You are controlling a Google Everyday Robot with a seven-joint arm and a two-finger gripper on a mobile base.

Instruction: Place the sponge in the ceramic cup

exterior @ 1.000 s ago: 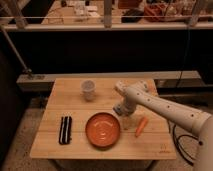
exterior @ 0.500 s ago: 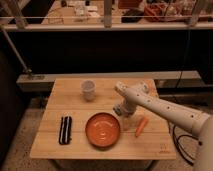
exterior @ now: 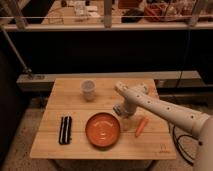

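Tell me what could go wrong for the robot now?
The gripper sits low over the table, near the orange plate rim and apart from the ceramic cup. I can't see the sponge, so it may be hidden under the gripper or missed. The cup is small, so a drop might miss it or tip it. The arm could also nudge the plate or the small orange object close beside it.
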